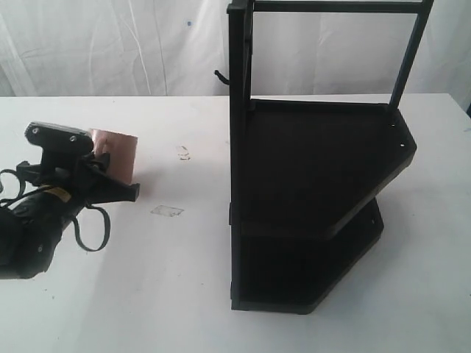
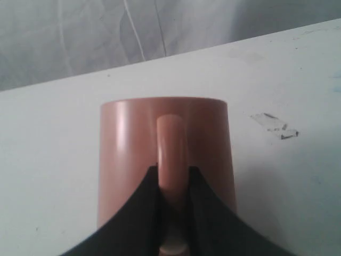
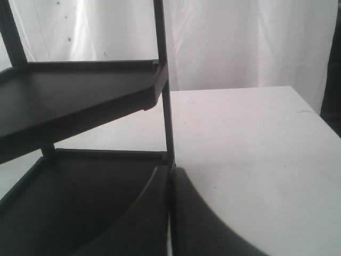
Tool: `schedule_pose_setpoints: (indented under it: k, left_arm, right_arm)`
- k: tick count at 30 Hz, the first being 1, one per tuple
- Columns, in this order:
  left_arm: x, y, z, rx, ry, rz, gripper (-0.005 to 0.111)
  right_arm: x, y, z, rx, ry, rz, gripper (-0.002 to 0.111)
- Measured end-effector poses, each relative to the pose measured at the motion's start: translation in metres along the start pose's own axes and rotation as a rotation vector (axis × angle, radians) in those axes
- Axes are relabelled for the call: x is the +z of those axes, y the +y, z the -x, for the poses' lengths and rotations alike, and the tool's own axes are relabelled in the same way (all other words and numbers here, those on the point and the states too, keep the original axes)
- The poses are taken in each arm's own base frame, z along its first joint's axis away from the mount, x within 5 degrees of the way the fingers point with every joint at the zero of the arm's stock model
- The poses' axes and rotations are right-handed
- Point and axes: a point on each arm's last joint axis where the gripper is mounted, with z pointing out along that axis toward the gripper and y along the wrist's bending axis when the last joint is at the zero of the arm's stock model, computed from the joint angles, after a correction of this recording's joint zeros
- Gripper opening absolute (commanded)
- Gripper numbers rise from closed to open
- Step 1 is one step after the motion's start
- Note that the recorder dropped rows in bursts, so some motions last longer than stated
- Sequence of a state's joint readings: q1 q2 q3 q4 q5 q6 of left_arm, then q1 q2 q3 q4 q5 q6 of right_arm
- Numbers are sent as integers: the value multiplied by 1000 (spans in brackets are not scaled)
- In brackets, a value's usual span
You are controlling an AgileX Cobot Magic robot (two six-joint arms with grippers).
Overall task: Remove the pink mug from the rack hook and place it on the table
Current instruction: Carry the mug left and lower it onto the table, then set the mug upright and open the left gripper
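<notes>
The left jaws are clamped on the pink mug (image 1: 118,154) at the left of the bench (image 1: 184,279), well apart from the rack hook (image 1: 221,76). In the left wrist view they pinch its handle (image 2: 171,144). In the right wrist view the right jaws are closed together, empty, beside the rack (image 3: 80,90).

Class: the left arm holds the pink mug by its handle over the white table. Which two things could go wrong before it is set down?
1. The left gripper pinches only the thin handle of the pink mug between its fingers, so the mug might swivel or slip.
2. The mug's base is off the table. Opening too soon could drop or topple it.
</notes>
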State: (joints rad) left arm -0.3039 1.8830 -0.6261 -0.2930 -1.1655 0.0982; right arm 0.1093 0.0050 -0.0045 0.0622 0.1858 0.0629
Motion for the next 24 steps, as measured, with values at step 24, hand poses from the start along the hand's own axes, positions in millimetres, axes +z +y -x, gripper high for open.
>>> schedule_pose_setpoints:
  k: [24]
  left_arm:
    - [-22,3,-24,-25,76,-37,0]
  right_arm:
    - [0,0,0,2,0,0,0]
